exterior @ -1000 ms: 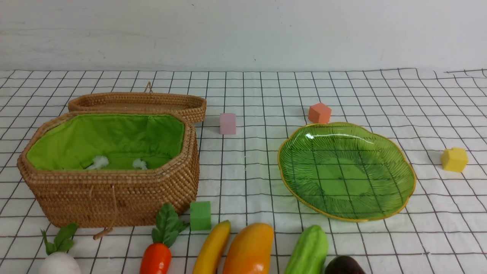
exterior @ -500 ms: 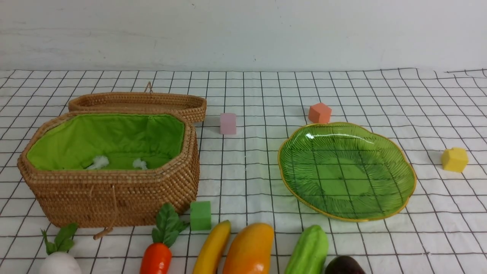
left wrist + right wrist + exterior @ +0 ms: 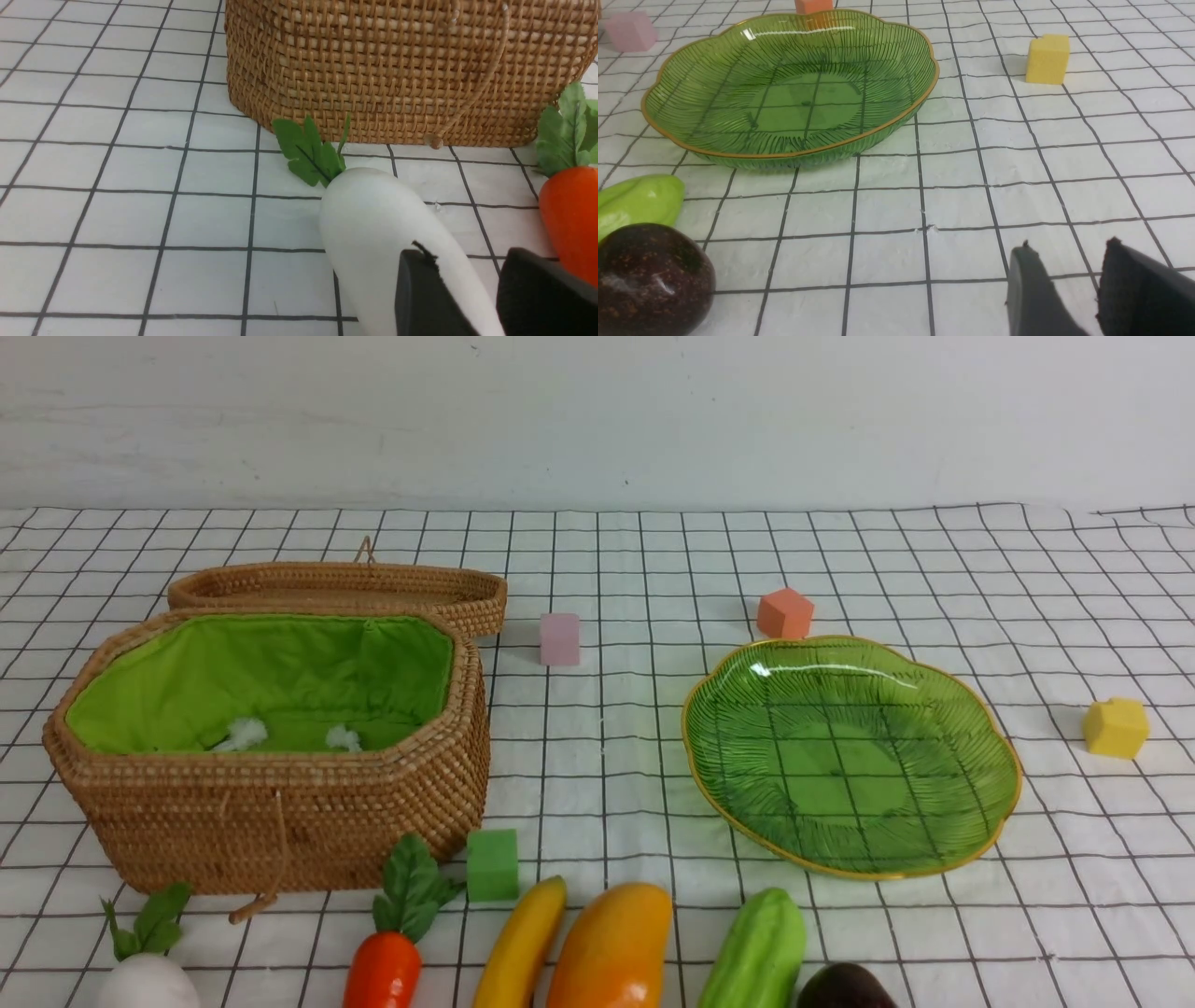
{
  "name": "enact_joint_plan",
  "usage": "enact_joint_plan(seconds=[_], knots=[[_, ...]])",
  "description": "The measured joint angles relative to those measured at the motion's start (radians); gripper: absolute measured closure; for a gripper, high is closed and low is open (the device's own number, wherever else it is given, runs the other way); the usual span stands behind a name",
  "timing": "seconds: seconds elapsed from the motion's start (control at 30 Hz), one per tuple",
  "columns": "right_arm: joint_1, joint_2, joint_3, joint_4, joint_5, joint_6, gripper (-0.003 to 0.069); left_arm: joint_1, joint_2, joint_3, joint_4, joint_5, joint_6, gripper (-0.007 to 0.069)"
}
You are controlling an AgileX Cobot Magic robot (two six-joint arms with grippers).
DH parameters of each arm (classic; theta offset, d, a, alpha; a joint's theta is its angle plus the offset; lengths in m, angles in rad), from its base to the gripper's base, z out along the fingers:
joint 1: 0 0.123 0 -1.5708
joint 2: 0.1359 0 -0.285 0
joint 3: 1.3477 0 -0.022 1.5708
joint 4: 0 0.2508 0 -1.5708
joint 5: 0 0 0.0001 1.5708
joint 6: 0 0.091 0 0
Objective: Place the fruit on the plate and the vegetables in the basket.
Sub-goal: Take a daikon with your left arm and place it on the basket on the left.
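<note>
Six toys sit in a row along the near edge of the checked cloth (image 3: 607,756): radish (image 3: 145,980), carrot (image 3: 383,971), banana (image 3: 523,943), mango (image 3: 611,947), gourd (image 3: 756,952) and dark fruit (image 3: 845,987), so nothing's sorted yet. Basket (image 3: 271,821) is open on the left with its lid (image 3: 336,586) lying just behind it, and the plate (image 3: 850,756) is off to the right. Green cube (image 3: 492,864) sits by the basket's near corner, between the carrot leaves and the banana tip. Orange cube (image 3: 784,613) is just behind the plate's rim, pink cube (image 3: 559,639) is mid-table, and yellow cube (image 3: 1115,727) is far right. Left gripper (image 3: 467,254) hangs over the radish's fat end, jaws slightly apart, gripping nothing, though I can't tell if it touches. Right gripper (image 3: 1069,245) is the same, over bare cloth, near the dark fruit.
</note>
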Motion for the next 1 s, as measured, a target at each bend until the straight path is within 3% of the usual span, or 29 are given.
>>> enact_joint_plan(seconds=[0.13,0.27,0.43,0.57,0.67,0.83,0.9,1.0], knots=[[0.0,0.0,0.0,0.0,0.0,0.0,0.0414,0.0,0.0,0.0,0.055,-0.01,0.06,0.0386],[0.0,0.0,0.0,0.0,0.0,0.0,0.0414,0.0,0.0,0.003,0.121,-0.126,0.122,0.0386],[0.0,0.0,0.0,0.0,0.0,0.0,0.0414,0.0,0.0,0.003,0.16,-0.315,0.134,0.0386],[0.0,0.0,0.0,0.0,0.0,0.0,0.0414,0.0,0.0,0.003,0.163,-0.38,0.127,0.0386],[0.0,0.0,0.0,0.0,0.0,0.0,0.0414,0.0,0.0,0.003,0.08,-0.499,-0.026,0.0386],[0.0,0.0,0.0,0.0,0.0,0.0,0.0414,0.0,0.0,0.003,-0.068,-0.802,-0.381,0.0386],[0.0,0.0,0.0,0.0,0.0,0.0,0.0414,0.0,0.0,-0.006,-0.073,-0.893,-0.427,0.0386],[0.0,0.0,0.0,0.0,0.0,0.0,0.0414,0.0,0.0,-0.114,-0.064,-0.903,-0.441,0.0386]])
